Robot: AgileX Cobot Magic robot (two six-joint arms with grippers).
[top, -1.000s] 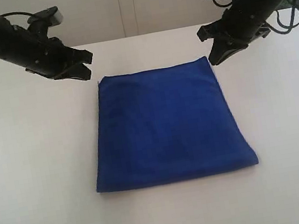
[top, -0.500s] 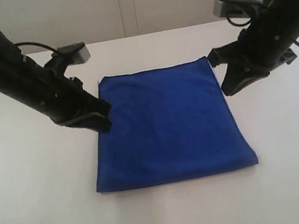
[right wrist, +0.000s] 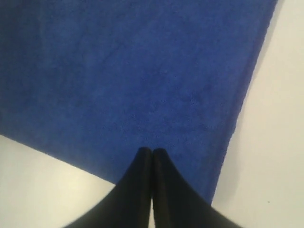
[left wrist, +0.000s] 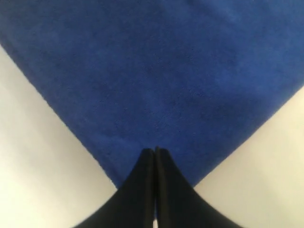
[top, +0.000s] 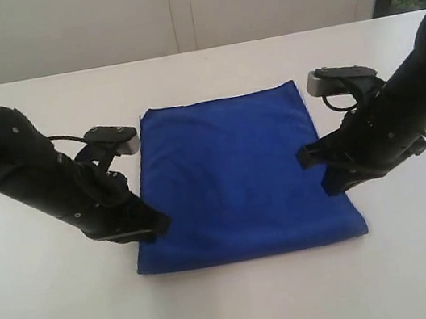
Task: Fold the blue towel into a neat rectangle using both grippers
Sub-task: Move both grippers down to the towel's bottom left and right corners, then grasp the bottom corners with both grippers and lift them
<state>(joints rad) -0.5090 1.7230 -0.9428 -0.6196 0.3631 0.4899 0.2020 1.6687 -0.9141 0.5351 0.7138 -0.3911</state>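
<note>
Towel [top: 236, 176] lies flat on the white counter [top: 59, 316], between the two end effectors. Left end effector [left wrist: 155, 151] is closed, its tips over a towel corner. Right end effector [right wrist: 152, 150] is closed too, tips over the cloth just inside its edge. Whether either pinches fabric cannot be told.

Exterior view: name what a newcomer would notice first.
A blue towel lies flat at the middle of the white table, the one patch of colour. Two black arms frame it: the left gripper sits shut at its near left corner, and the right gripper sits shut by its near right edge.
</note>
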